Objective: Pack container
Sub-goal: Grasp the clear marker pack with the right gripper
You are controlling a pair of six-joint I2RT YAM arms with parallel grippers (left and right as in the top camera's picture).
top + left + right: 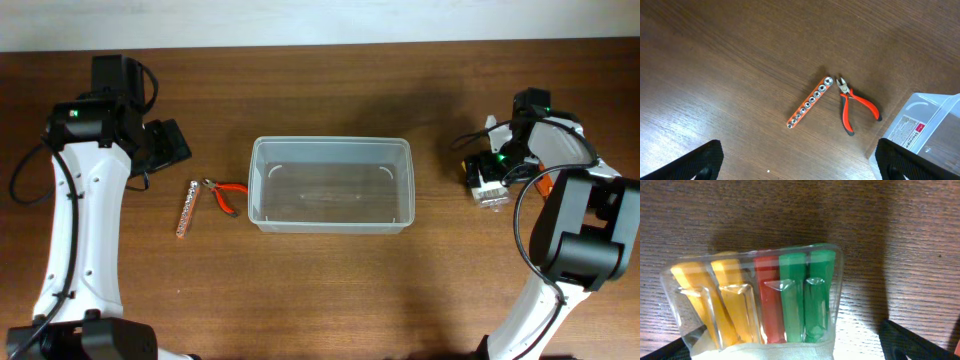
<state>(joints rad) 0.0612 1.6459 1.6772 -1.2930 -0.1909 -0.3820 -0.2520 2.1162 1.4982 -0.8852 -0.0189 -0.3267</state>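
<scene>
I see the clear container point(330, 142) centred on the desk point(330, 300), right of the pliers point(225, 196). Left pincer point(797, 150) spread; right pincer point(780, 340) spread astride a blister pack point(755, 305) holding yellow, red and green pieces.

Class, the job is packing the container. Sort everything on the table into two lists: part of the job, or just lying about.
Part of the job:
container
probably for packing: orange-handled pliers, socket strip, clear pack of coloured pieces

Just lying about:
perhaps the orange object partly under the right arm; otherwise only the wooden table they lie on
</scene>
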